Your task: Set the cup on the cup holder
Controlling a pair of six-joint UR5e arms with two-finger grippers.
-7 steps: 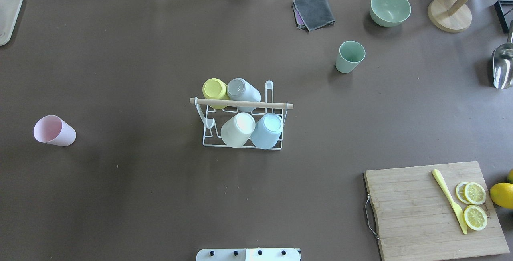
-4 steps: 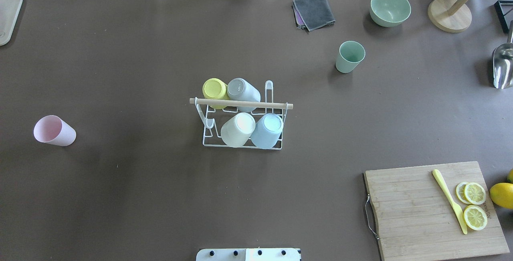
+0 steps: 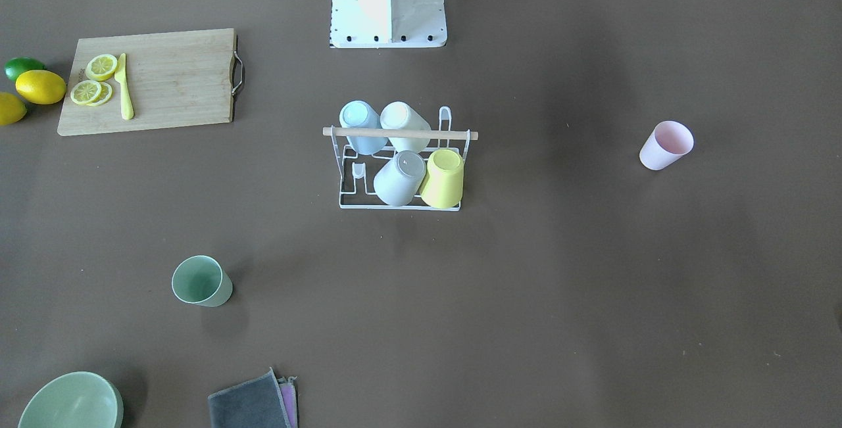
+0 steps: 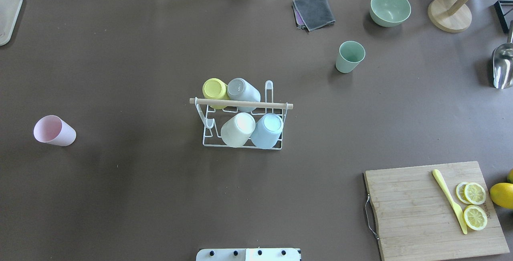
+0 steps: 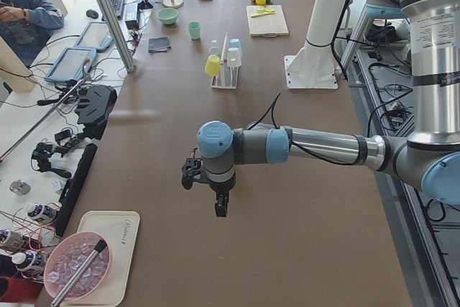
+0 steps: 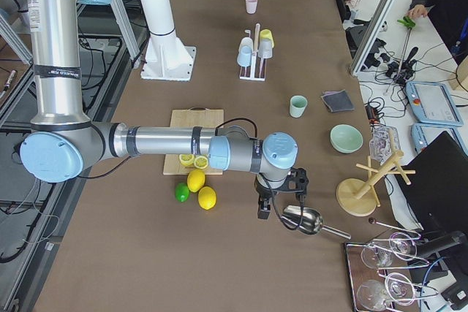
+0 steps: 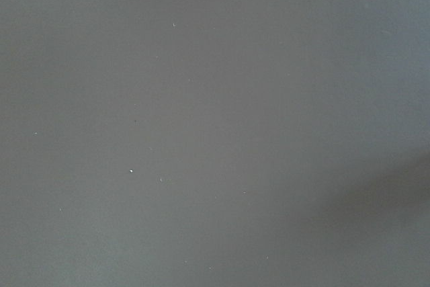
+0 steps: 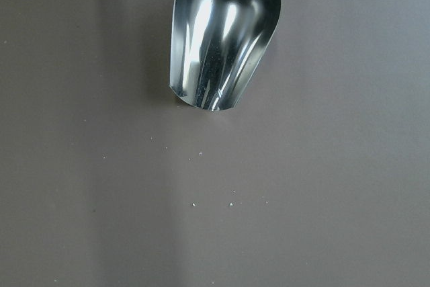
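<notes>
The white wire cup holder (image 4: pixel 240 103) with a wooden rod stands mid-table and also shows in the front view (image 3: pixel 400 133). It carries several upturned cups: yellow, grey, cream and light blue. A pink cup (image 4: pixel 54 130) stands alone at the left, and a green cup (image 4: pixel 350 56) stands at the back right. My left gripper (image 5: pixel 219 205) hangs over bare table far off the left end. My right gripper (image 6: pixel 262 210) hangs near a metal scoop at the right end. Both show only in the side views; the right one is open, but I cannot tell whether the left one is open or shut.
A cutting board (image 4: pixel 400 213) with lemon slices and a yellow knife lies front right, with lemons beside it. A green bowl (image 4: pixel 390 7), a grey cloth (image 4: pixel 314 11), a wooden stand (image 4: pixel 449 14) and the metal scoop (image 4: pixel 503 66) sit along the back right. A tray (image 4: pixel 8 16) lies far left.
</notes>
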